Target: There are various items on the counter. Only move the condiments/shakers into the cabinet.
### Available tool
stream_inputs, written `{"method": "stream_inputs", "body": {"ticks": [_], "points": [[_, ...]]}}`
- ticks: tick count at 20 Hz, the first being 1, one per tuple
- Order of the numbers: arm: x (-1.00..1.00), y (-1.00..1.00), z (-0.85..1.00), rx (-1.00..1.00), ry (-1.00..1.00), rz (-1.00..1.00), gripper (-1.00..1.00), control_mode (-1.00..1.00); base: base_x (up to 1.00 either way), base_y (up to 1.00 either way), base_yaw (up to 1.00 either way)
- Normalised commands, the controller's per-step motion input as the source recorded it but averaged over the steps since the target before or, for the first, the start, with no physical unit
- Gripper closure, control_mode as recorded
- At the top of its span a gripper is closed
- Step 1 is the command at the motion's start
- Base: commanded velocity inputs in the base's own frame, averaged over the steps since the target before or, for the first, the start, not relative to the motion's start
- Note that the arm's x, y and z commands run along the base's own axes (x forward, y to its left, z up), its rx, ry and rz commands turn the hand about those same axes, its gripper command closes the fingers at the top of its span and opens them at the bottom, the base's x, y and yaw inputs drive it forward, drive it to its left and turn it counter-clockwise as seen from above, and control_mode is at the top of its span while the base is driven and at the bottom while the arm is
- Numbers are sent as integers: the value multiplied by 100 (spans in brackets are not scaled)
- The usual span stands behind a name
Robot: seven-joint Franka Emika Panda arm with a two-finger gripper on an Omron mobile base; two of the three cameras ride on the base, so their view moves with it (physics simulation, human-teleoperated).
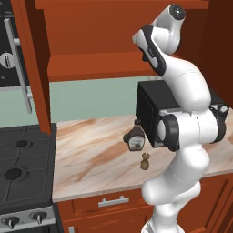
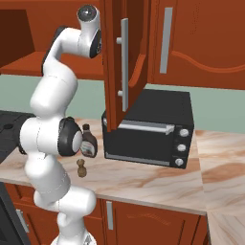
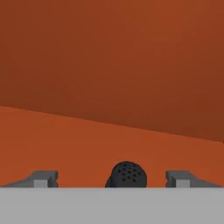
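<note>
wall: you see a pale green backsplash (image 1: 86,98) behind the worktop.
stove: a black stove top (image 1: 22,164) sits at your left, knobs along its front.
oven: a black toaster oven (image 2: 153,129) stands against the wall.
drawers: red-brown drawer fronts (image 1: 109,202) with silver handles.

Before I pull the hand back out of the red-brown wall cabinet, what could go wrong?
The short black cylindrical shaker sits between the open gripper fingertips on the cabinet shelf; a skewed retreat could clip and topple it. The open cabinet door hangs beside the arm's path. Reaching down afterwards, the dark brown bottle and small tan wooden shaker stand close together, so one might get knocked.
</note>
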Motion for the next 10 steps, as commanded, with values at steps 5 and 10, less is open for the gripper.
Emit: {"method": "stream_inputs", "body": {"ticks": [5,10], "points": [[-100,-2,16,0,-19,0,-100,-100,0,0,0],[-100,13,-10,0,0,0,-100,-100,0,0,0]]}}
